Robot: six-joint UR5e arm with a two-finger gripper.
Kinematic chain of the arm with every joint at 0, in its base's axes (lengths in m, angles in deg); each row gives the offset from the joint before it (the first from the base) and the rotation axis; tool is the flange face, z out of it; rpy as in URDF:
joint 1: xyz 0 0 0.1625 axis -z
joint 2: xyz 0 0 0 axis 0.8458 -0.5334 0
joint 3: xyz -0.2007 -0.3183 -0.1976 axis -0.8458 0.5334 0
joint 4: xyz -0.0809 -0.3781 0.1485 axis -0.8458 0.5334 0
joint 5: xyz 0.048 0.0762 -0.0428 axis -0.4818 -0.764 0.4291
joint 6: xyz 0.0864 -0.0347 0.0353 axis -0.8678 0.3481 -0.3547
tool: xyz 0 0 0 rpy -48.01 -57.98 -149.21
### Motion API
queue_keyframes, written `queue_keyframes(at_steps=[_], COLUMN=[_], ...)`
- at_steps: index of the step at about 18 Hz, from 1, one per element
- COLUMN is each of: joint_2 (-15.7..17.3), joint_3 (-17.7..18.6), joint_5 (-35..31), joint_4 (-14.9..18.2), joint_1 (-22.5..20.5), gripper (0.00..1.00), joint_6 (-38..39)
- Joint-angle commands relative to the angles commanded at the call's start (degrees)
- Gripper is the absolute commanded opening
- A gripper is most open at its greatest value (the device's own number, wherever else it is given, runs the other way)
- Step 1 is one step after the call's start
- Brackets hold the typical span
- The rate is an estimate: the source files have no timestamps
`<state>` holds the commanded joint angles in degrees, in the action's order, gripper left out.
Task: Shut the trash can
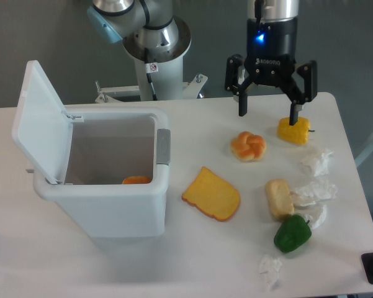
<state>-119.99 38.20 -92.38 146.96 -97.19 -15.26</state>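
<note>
Table (pixel 192 261): you see a white top that carries everything here.
Trash can (pixel 115 186): it stands at 9 o'clock on the table, a white boxy bin. You can look inside, because it is open.
Lid (pixel 40 121): it stands up at the left rim, tilted a little outward.
Latch tab (pixel 164 147): grey, on the right rim of the can.
Orange item (pixel 136 180): it lies on the bottom of the can; you cannot tell what food it is.
Gripper (pixel 268 115): at 1 o'clock, pointing down, fingers spread and holding nothing. Its right fingertip looks close to the yellow pepper; touching or not, you cannot tell.
Cheese-like slice (pixel 212 194): near the centre, just right of the can.
Crumpled papers (pixel 315 186): several at 3 to 5 o'clock.
Green pepper (pixel 292 234): at 5 o'clock.
Pale bread piece (pixel 278 198): at 4 o'clock.
Bun (pixel 249 146): at 2 o'clock.
Yellow pepper (pixel 294 131): at 2 o'clock, right of the bun.
</note>
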Motion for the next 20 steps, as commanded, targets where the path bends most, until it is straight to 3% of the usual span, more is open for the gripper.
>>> queue_keyframes(at_steps=[7, 11, 16, 20], joint_2=[0.1, 1.0, 2.6, 3.7], joint_3=[0.1, 0.2, 0.2, 0.3], joint_5=[1.6, 1.6, 3.5, 4.9], joint_4=[0.0, 0.0, 0.1, 0.1], joint_1=[-0.1, 0.0, 0.5, 3.0], gripper=[1.00, 1.00, 1.00, 1.00], joint_6=[2.8, 12.5, 17.6, 29.6])
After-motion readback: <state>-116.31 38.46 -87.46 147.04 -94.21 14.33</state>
